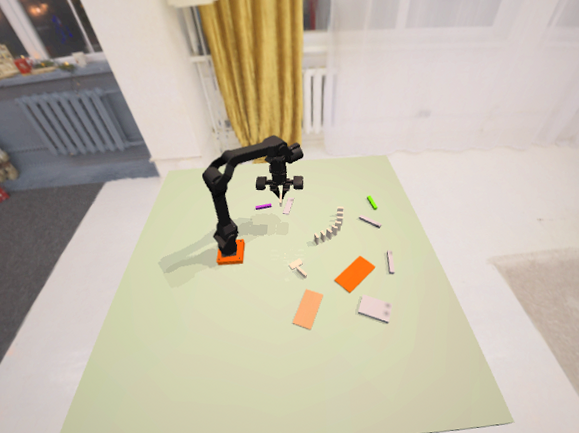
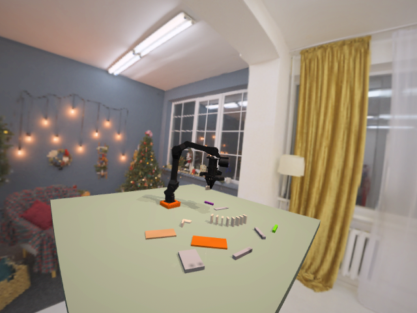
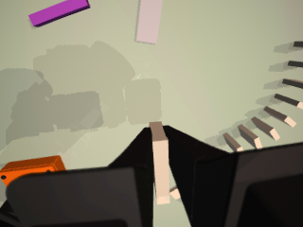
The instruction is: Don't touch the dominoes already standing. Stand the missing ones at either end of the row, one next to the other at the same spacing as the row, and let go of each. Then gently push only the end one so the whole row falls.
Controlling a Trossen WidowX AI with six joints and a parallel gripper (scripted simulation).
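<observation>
My gripper (image 1: pixel 281 194) (image 2: pixel 210 184) (image 3: pixel 156 132) is shut on a pale domino (image 1: pixel 281 200) (image 2: pixel 207 188) (image 3: pixel 161 165), held well above the table and pointing down. Its shadow falls on the table. Several standing dominoes (image 1: pixel 316 239) (image 2: pixel 227 221) (image 3: pixel 265 129) form a curved row to the right of my gripper in the top view and the wrist view. Two loose dominoes (image 1: pixel 295 263) (image 2: pixel 186 220) lie on the table between the row and the orange plates, touching or nearly touching. A bit of one loose domino (image 3: pixel 175 193) shows beside a finger in the wrist view.
A purple bar (image 1: pixel 263 205) (image 2: pixel 208 203) (image 3: pixel 59 11) and a flat pink strip (image 1: pixel 288 205) (image 2: pixel 221 208) (image 3: pixel 150 21) lie near my gripper. A green bar (image 1: pixel 372 202) (image 2: pixel 275 228) and two greyish bars lie beyond the row. Two orange plates and a grey block (image 1: pixel 375 308) (image 2: pixel 191 260) lie nearer the front.
</observation>
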